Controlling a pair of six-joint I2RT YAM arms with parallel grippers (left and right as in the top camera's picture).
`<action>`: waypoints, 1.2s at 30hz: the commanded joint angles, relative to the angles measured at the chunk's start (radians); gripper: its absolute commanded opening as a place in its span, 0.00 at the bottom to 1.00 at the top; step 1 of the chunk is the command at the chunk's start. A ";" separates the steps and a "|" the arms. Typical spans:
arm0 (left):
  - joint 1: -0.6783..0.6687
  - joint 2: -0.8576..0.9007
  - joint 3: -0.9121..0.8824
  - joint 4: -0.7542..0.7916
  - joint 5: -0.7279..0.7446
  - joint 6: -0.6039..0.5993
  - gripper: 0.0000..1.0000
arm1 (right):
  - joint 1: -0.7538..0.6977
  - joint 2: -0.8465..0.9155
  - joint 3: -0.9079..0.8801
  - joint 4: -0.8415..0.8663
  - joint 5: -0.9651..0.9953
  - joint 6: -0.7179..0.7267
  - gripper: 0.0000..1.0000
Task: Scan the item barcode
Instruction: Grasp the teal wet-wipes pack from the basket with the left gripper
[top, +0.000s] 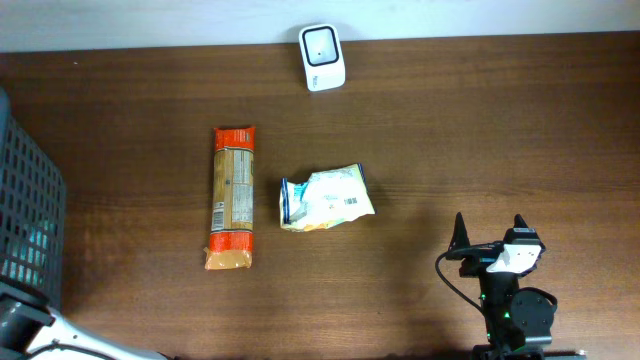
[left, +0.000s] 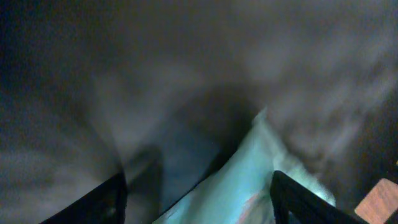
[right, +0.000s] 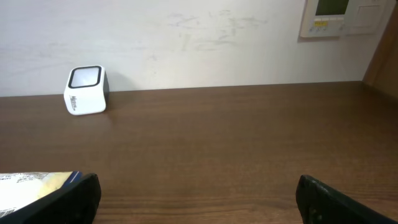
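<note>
The white barcode scanner (top: 322, 57) stands at the far edge of the brown worktop (top: 480, 130), close to the wall, with its dark window facing up. Near the middle of the worktop lie two items, just beside each other but apart. One is a long orange packet (top: 231, 198) lying lengthwise with a printed label panel facing up. To its right is a crumpled bag (top: 325, 197) in white, blue and yellow, which shows a small barcode-like patch on its right half. Both are well apart from the scanner. A dark slatted basket (top: 25, 200) sits at the left edge of the worktop, and part of the left arm (top: 40, 335) shows beneath it in the lower left corner. The left wrist view is dark and blurred. There the left gripper (left: 199, 180) has its jaws apart over a pale blue-green packet (left: 249, 180), and a gap shows between the packet and one finger (left: 109, 199), so they are not clamped on it. The right gripper (top: 490, 232) hangs near the front right of the worktop, pointing toward the wall. Its jaws are spread wide with only bare wood between them. In its own camera the scanner sits far off to the left, and a corner of the crumpled bag shows at the lower left.
</note>
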 joint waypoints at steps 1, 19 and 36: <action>-0.045 0.035 -0.042 0.003 -0.026 0.054 0.64 | -0.006 -0.006 -0.004 -0.009 0.012 -0.007 0.99; -0.056 -0.125 0.682 -0.290 -0.022 -0.148 0.00 | -0.006 -0.006 -0.004 -0.009 0.013 -0.007 0.99; -1.083 -0.283 0.272 -0.117 0.140 -0.219 0.00 | -0.006 -0.006 -0.004 -0.009 0.013 -0.007 0.99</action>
